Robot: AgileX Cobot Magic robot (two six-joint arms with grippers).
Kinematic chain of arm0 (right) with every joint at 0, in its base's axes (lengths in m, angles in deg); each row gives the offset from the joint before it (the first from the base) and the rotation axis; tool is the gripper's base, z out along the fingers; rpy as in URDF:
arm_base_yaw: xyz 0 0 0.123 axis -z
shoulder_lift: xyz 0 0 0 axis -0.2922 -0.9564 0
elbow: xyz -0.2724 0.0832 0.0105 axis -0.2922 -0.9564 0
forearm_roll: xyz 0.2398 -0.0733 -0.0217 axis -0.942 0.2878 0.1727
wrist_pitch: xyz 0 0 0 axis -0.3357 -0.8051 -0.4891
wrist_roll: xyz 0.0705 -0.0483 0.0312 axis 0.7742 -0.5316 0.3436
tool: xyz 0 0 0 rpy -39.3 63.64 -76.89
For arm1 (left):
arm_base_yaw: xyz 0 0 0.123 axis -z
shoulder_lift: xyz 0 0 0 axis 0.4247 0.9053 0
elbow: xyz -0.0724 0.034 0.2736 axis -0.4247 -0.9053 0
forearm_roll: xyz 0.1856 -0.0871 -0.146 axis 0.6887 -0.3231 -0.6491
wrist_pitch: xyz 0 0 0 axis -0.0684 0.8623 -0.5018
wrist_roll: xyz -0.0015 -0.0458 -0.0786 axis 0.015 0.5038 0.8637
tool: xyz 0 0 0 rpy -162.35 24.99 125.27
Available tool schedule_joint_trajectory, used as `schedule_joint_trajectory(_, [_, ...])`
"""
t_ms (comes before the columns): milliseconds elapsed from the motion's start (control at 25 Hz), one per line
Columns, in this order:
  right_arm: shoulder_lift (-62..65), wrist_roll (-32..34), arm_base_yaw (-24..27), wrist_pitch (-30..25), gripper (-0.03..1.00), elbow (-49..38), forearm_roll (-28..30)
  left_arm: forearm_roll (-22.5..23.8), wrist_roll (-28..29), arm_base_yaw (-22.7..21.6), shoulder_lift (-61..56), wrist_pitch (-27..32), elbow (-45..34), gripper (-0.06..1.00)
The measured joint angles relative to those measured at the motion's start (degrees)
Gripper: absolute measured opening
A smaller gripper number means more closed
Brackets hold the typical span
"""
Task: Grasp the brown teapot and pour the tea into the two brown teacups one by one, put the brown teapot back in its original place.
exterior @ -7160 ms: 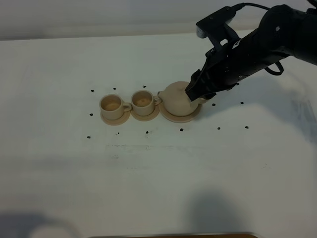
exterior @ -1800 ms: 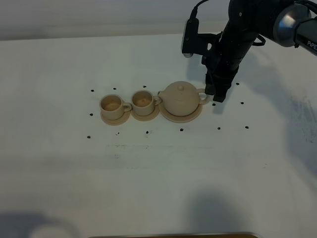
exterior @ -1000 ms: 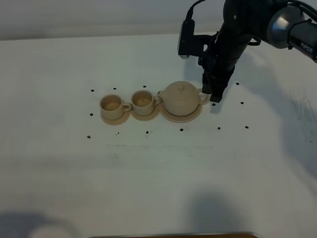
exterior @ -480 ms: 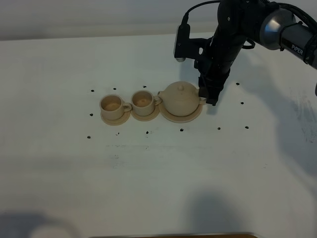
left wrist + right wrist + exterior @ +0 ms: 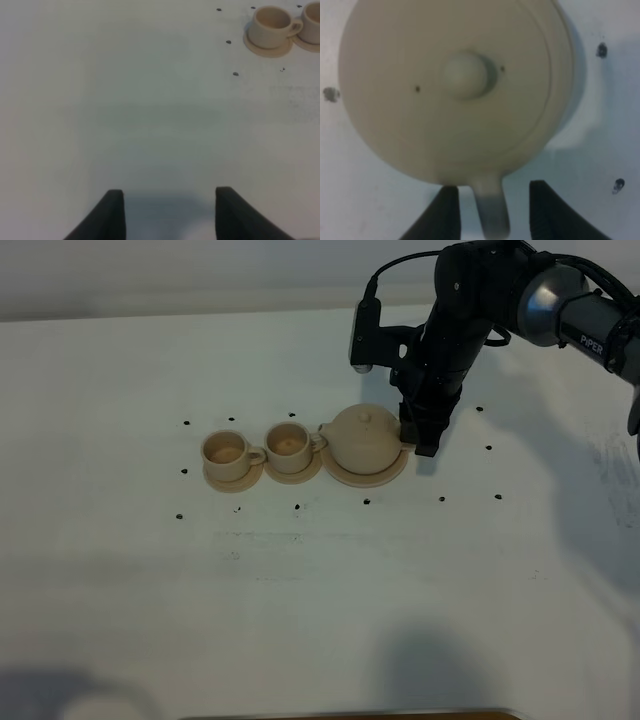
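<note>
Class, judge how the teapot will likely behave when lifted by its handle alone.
Likely rigid and breakable: the teapot looks ceramic. Probably nose-heavy: the loop handle sits at one side, inside the open right pincer, so it may swing. The knobbed lid may be loose and slip when tilted.

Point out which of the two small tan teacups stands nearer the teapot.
The small tan ceramic teacup next to the round tan lidded teapot's spout; the other teacup stands beyond it.
</note>
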Motion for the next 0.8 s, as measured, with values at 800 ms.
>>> schedule_joint_trajectory(800, [-0.8,-1.3,-0.3,-0.4,0.13,0.5,0.2,0.0,0.0,0.0,0.0,0.0,0.0,0.48])
